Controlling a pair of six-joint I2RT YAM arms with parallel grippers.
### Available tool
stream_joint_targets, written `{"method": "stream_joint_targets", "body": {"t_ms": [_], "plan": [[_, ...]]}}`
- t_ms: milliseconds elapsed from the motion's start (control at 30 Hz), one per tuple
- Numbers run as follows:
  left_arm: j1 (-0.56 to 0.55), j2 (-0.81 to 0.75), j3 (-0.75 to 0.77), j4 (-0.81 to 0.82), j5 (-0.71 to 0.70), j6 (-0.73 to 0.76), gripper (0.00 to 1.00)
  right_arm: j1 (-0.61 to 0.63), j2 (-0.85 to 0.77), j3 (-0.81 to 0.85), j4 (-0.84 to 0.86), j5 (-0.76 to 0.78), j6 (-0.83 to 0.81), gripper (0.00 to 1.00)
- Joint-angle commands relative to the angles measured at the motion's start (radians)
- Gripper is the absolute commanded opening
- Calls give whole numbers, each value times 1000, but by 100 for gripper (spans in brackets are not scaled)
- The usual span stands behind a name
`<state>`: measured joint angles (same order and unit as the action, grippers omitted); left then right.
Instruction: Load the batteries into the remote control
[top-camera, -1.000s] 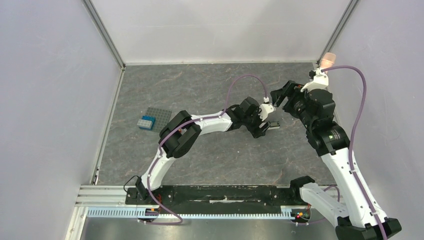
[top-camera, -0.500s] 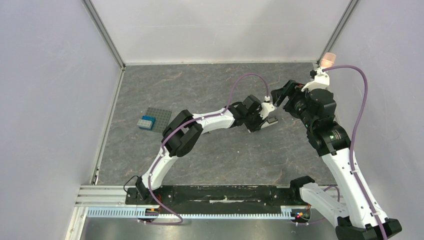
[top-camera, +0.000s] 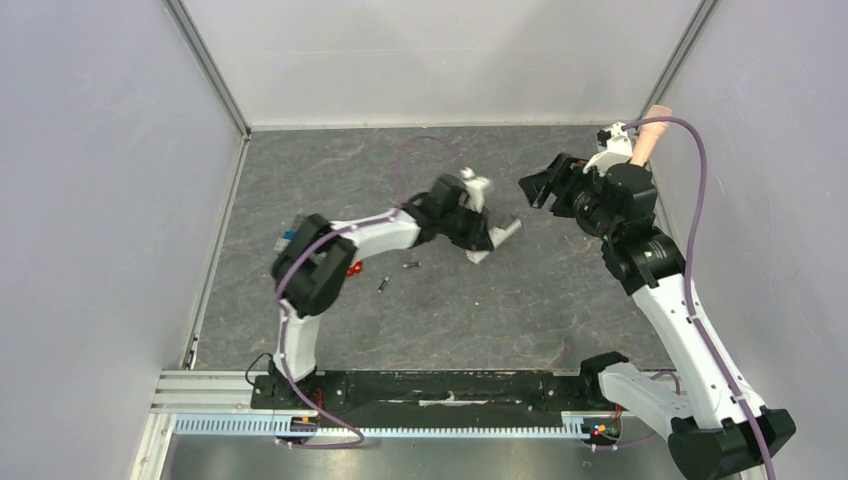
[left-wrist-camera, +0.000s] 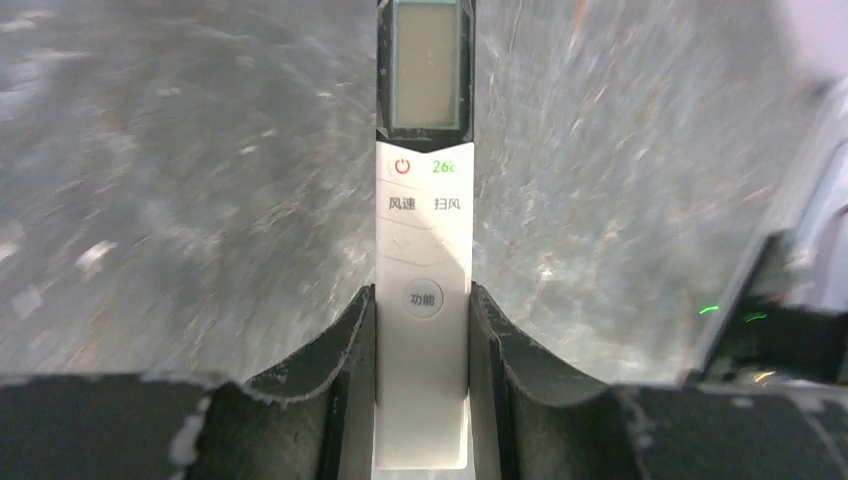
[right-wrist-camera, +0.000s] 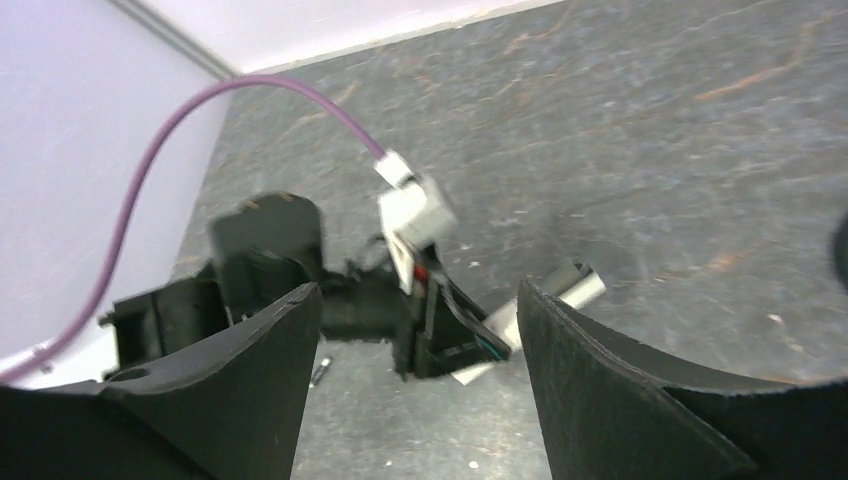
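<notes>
My left gripper (left-wrist-camera: 422, 300) is shut on the remote control (left-wrist-camera: 422, 250), a slim white bar with a screen at its far end and buttons facing the wrist camera. From above, the left gripper (top-camera: 483, 236) holds the remote control (top-camera: 503, 234) slanted over the middle of the floor. Two batteries lie on the floor to its left, one battery (top-camera: 410, 265) nearer and the other battery (top-camera: 383, 284) lower left. My right gripper (top-camera: 533, 190) hangs open to the right of the remote. In the right wrist view the right gripper (right-wrist-camera: 418, 300) holds nothing, and the remote control (right-wrist-camera: 578, 287) shows beyond it.
A red-orange toy (top-camera: 353, 268) sits beside the left arm's elbow. A blue brick (top-camera: 289, 238) peeks out behind that arm. A pink microphone (top-camera: 652, 130) stands in the back right corner. Grey walls close in the floor on three sides.
The left jaws closed on the remote and the arm swung left, carrying it. That uncovered the batteries and the red toy. The right gripper moved slightly left.
</notes>
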<state>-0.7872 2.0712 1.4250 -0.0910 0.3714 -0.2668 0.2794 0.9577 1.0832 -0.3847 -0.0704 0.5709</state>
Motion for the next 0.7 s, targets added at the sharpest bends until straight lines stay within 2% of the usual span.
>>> {"method": "stream_joint_targets", "body": {"t_ms": [0,133,300,467,667], "plan": [[123,-244,-165,363,150,-410,2,4,8,-57,191,-179,77,74],[184,-377,-298,593,178,-645,2,34,19,-161,347,-266,147,76],[207,-472,-403,836,189,-881,2,104,51,-245,559,-263,279,78],[212,-503,-494,1162,198,-1136,2,124,101,-265,725,-228,420,78],[212,-531,-554,1307,185,-1260,2,125,114,-292,885,-216,492,78]]}}
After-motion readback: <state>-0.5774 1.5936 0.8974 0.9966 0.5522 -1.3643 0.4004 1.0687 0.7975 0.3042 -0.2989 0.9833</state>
